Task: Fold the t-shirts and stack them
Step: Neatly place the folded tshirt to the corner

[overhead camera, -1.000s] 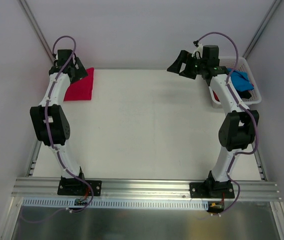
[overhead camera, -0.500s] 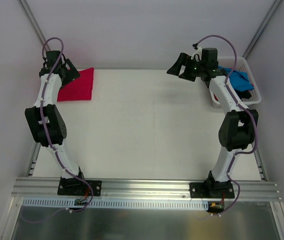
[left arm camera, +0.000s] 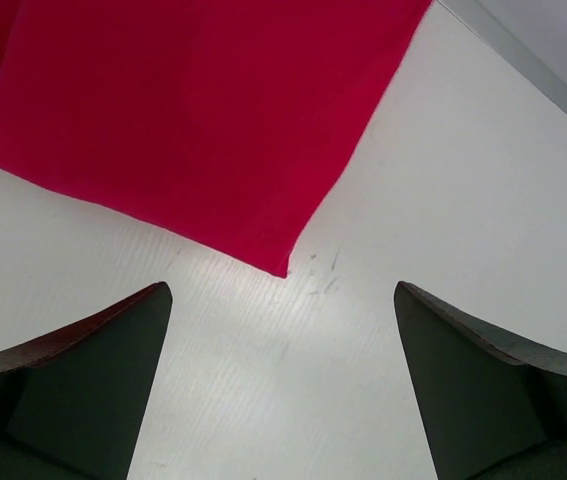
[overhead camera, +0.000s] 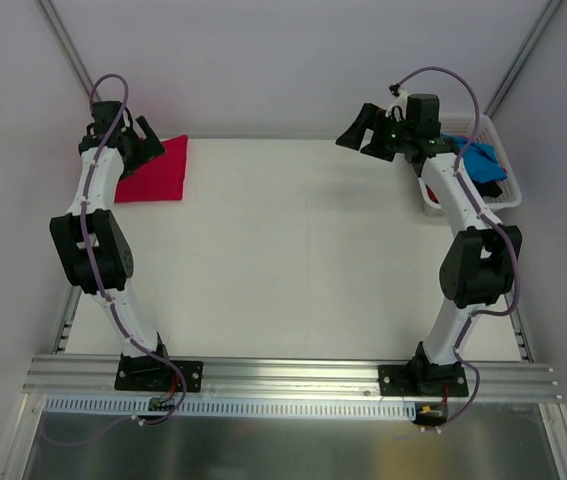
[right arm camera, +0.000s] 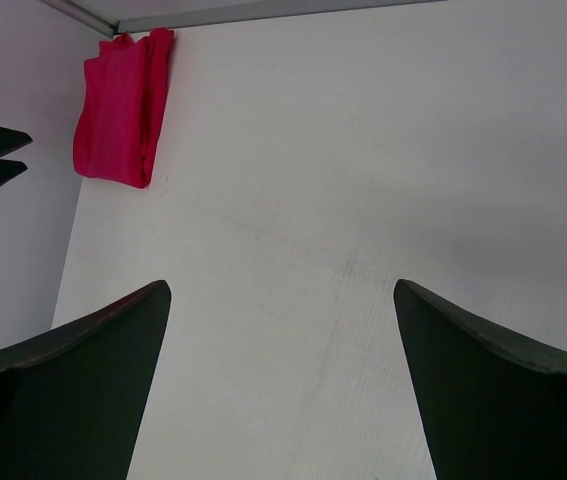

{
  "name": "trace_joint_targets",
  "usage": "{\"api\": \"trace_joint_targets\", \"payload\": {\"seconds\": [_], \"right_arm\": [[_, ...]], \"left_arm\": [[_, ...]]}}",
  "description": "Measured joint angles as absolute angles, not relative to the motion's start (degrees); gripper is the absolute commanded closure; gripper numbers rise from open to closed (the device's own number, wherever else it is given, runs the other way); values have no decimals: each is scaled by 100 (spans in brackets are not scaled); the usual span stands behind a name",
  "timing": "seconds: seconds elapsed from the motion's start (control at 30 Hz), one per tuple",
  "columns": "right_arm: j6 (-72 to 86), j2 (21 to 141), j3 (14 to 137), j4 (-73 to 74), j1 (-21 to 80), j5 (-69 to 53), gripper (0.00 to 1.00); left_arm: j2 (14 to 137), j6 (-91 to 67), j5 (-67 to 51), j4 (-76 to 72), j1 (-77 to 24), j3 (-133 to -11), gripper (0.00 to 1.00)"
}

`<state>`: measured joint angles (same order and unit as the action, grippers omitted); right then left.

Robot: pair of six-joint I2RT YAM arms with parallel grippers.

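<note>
White table [overhead camera: 283, 250] is bearing a crimson t-shirt [overhead camera: 158, 172] at 10 o'clock. Left gripper [left arm camera: 283, 295] is hovering beside it, right gripper [right arm camera: 283, 290] at 1 o'clock, both spread.

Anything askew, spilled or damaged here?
Nothing stands out. The red t-shirt lies folded at the far-left corner of the table, the blue t-shirt sits in the basket, left hand and right hand are open and empty.

The crimson-red t-shirt [overhead camera: 159, 172] is lying flat, folded into a neat rectangle with straight edges, at the upper left of the overhead frame, while the bright blue t-shirt [overhead camera: 479, 160] is sitting at the upper right, apparently crumpled in a loose heap, though partly hidden.
</note>
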<state>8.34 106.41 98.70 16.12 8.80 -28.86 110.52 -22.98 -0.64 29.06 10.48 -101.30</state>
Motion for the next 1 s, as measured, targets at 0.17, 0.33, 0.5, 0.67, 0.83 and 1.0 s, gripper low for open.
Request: {"api": "trace_joint_targets", "payload": {"seconds": [0.17, 0.33, 0.5, 0.67, 0.83, 1.0], "right_arm": [[989, 10377, 9878, 1664, 814, -2759, 1], [1135, 10162, 9896, 1863, 548, -2615, 1], [1041, 9441, 9312, 2018, 268, -2246, 1], [760, 8477, 8586, 2152, 272, -1979, 1], [502, 7489, 7655, 1957, 301, -1516, 1], [362, 6845, 6580, 1802, 305, -974, 1]], "left_arm": [[10425, -2139, -731, 2991, 1031, -9697, 1], [9153, -1855, -1306, 2947, 720, -9225, 1], [7841, -1645, -1485, 2886, 191, -8543, 1], [7227, -1584, -1581, 2882, 228, -7955, 1], [6534, -1461, -1476, 2687, 228, -6858, 1], [5760, -1260, -1271, 2493, 231, -5625, 1]]}}
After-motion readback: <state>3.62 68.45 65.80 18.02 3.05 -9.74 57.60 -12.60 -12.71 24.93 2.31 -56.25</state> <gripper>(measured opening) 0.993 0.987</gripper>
